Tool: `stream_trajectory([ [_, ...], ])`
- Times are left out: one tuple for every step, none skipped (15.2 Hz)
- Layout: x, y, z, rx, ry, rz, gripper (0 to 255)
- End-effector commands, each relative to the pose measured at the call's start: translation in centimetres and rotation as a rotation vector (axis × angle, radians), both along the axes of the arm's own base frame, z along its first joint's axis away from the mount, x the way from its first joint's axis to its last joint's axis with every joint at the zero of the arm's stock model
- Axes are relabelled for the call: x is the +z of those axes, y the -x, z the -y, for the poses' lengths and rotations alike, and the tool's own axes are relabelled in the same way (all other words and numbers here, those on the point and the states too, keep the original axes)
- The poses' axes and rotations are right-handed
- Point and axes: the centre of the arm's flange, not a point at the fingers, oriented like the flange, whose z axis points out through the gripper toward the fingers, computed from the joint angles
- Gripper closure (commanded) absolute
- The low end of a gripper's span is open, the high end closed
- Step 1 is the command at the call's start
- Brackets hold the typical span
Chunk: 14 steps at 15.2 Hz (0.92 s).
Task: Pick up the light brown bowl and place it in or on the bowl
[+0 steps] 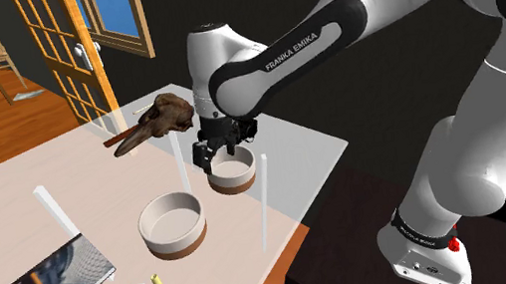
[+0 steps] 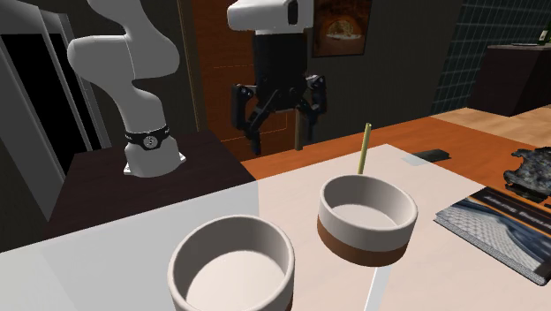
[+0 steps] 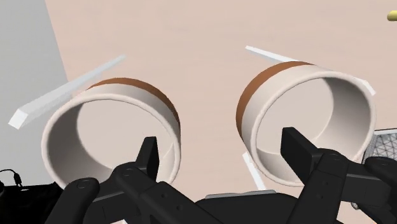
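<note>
1. In the shoulder view the table (image 1: 27, 196) is bright and evenly lit, and the background behind it is dark.
2. A window (image 1: 113, 9) at that view's top shows blue daylight.
3. The white arm (image 1: 309, 48) carries soft, mild highlights.
4. The second exterior view is dimmer; the nearer bowl (image 2: 231, 265) and the farther bowl (image 2: 366, 221) have gently shaded insides.
5. Shadows on the table are faint.

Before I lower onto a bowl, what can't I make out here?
Shoulder view: the hand covers some rim of the bowl below.
Second exterior view: the bottom edge cuts the base off the front bowl; the right edge cuts off the magazine.
Wrist view: the open fingers partly hide the near rims of both bowls.
Target bowl: both look white with a brown band.
</note>
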Motion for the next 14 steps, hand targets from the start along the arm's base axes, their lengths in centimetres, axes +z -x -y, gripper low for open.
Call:
stream_trajectory([
  [-2.1,-1.6,-1.3,0.002,0.008,-0.004,0],
  [-3.1,-2.3,-2.0,0.003,0.012,-0.006,0],
  [-4.0,-3.0,-2.7,0.004,0.017,-0.008,0],
  [-5.0,-3.7,-3.4,0.005,0.021,-0.01,0],
  [-5.9,-4.4,-4.1,0.006,0.026,-0.012,0],
  [-6.9,-5.1,-4.8,0.007,0.03,-0.014,0],
  [-7.8,-5.8,-5.5,0.008,0.034,-0.016,0],
  [-8.8,-6.5,-6.1,0.009,0.039,-0.018,0],
  [-9.8,-7.2,-6.8,0.009,0.043,-0.02,0],
  [-10.0,-7.4,-7.0,0.01,0.044,-0.021,0],
  [-10.6,-7.4,-7.0,0.01,0.044,-0.021,0],
  [-11.1,-7.4,-7.0,0.01,0.044,-0.021,0],
  [-11.6,-7.4,-7.0,0.01,0.044,-0.021,0],
  [-12.2,-7.4,-7.0,0.01,0.044,-0.021,0],
])
